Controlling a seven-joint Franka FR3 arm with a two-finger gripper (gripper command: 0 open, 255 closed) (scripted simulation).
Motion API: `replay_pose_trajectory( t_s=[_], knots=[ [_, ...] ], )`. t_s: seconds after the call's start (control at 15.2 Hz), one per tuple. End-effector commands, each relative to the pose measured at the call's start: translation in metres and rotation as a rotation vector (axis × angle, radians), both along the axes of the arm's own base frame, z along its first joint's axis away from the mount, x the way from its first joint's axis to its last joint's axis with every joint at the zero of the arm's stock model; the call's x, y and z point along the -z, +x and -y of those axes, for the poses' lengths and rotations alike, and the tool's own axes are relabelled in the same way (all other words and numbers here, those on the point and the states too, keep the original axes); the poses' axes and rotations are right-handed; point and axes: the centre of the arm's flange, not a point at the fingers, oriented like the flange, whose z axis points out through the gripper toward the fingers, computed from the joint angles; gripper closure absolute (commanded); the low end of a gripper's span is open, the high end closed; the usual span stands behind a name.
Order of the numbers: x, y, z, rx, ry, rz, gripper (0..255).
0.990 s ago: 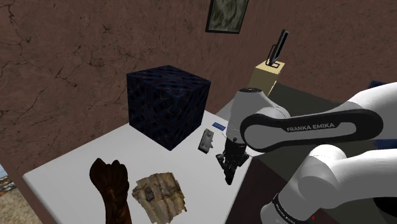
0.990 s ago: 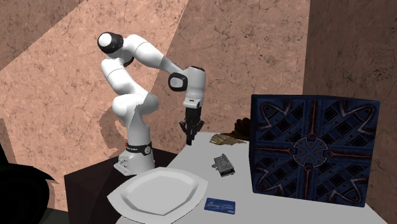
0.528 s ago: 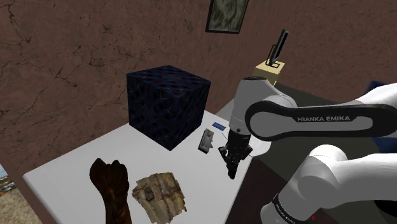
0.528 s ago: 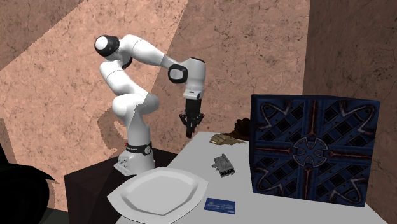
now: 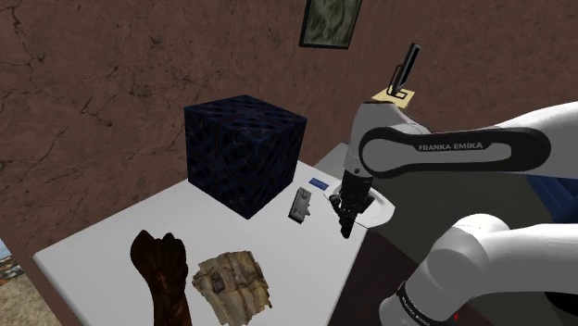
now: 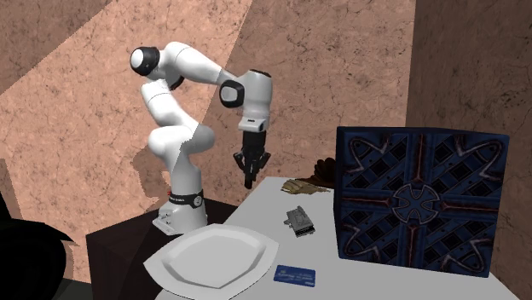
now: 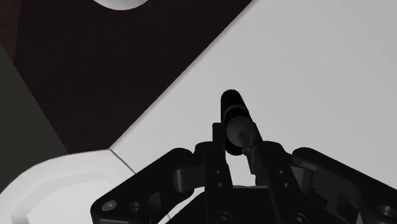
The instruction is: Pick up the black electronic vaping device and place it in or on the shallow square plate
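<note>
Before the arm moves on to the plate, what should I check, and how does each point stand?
1. Grip: the black device is clasped between the jaws: ok.
2. Height: the device hangs above the table, clear of it: ok.
3. Target: the white plate is bare: ok.
4. Path: the grey gadget and blue card lie off the line to the plate: ok.
5. Device over the plate: not ok, the plate lies off to one side of the jaws.
6. Grip firm enough for the carry: cannot tell.
</note>
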Motion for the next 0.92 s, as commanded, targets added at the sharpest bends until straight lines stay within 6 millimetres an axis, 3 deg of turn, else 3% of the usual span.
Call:
replay_pose_trajectory(
  t_s=[0.0,0.86],
  knots=[
    [0.002,0.009,0.027,-0.002,-0.001,0.0,255],
    [0.004,0.073,0.186,-0.002,-0.001,0.0,255]
  ],
)
